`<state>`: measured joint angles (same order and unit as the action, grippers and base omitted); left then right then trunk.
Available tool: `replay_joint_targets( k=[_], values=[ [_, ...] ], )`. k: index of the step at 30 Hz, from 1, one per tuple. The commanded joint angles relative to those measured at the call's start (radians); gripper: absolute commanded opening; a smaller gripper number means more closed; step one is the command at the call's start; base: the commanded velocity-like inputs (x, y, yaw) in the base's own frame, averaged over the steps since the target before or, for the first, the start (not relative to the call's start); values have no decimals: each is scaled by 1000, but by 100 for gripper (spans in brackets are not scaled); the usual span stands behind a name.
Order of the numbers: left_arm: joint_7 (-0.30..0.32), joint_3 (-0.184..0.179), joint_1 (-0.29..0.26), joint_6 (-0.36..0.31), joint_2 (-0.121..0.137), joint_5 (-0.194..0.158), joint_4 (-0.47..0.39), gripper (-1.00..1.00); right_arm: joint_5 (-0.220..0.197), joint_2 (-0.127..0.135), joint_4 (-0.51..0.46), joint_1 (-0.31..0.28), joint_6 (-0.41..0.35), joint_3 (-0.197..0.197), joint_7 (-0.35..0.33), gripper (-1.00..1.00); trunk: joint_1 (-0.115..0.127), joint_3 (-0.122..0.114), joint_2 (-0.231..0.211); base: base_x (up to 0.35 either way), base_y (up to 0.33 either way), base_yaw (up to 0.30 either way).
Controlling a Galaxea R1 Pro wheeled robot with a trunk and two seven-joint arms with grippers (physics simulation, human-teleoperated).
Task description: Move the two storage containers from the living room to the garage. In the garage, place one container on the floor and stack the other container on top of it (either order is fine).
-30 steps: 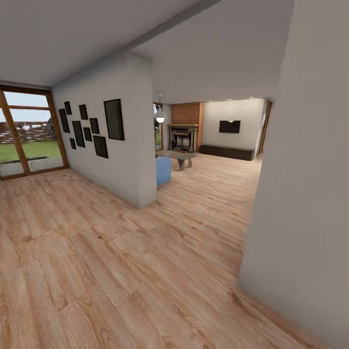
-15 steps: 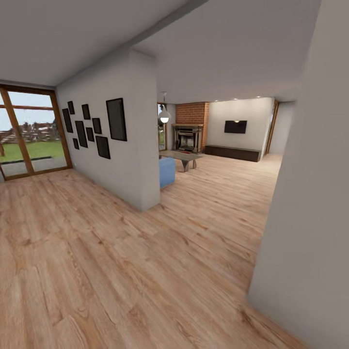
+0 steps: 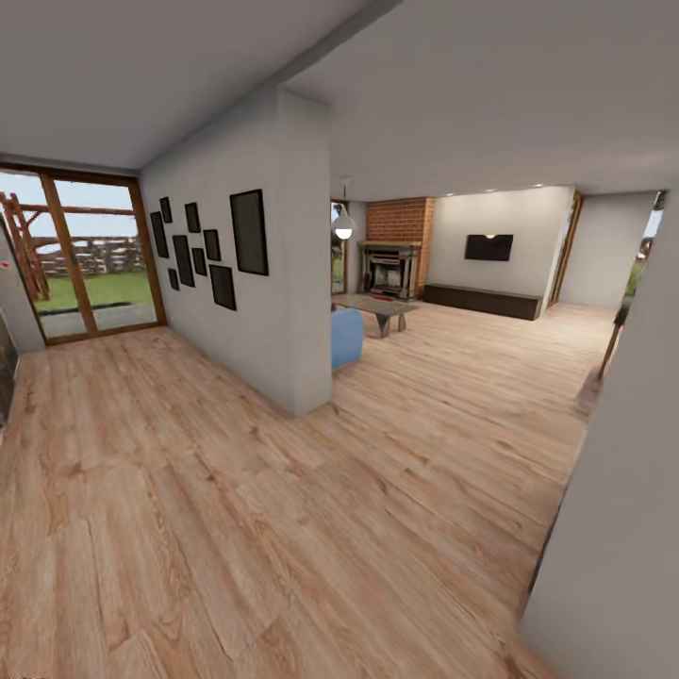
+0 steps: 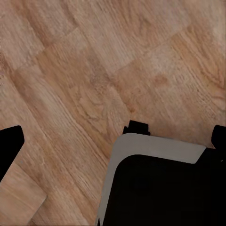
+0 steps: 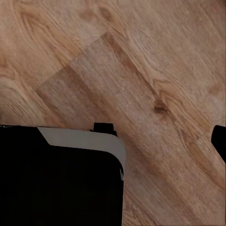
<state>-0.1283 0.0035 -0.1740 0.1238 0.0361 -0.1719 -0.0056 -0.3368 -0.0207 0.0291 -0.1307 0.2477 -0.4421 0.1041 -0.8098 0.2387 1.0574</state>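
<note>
The robot faces the living room (image 3: 443, 283) across wood flooring; nothing carried, both bins unfetched. Pincer states cannot be told.

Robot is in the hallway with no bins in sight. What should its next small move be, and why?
Probably keep rolling forward and slightly right, through the opening between the partition wall and the near wall. The brick fireplace, dark bench and coffee table mark the living room ahead, and the wood-plank floor leads straight there.

open plank floor (image 3: 283, 509) ahead, partition wall (image 3: 283, 321) centre, wall (image 3: 622, 528) close right
</note>
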Motion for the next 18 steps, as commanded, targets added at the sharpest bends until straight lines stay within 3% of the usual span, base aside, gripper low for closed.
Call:
replay_joint_targets(
  k=[1,6,18],
  values=[
    [-1,0,-1,4,0,-6,1,100,-8,-1,3,-1,5,-9,2,100,-1,1,1,326,0,250],
    [-1,0,-1,4,-1,-6,1,100,-7,-1,3,-1,5,-8,2,100,-1,1,1,326,0,99],
    [-1,0,-1,4,0,-6,1,100,-8,1,3,-1,4,-8,2,100,-1,1,1,326,0,5]
  ],
)
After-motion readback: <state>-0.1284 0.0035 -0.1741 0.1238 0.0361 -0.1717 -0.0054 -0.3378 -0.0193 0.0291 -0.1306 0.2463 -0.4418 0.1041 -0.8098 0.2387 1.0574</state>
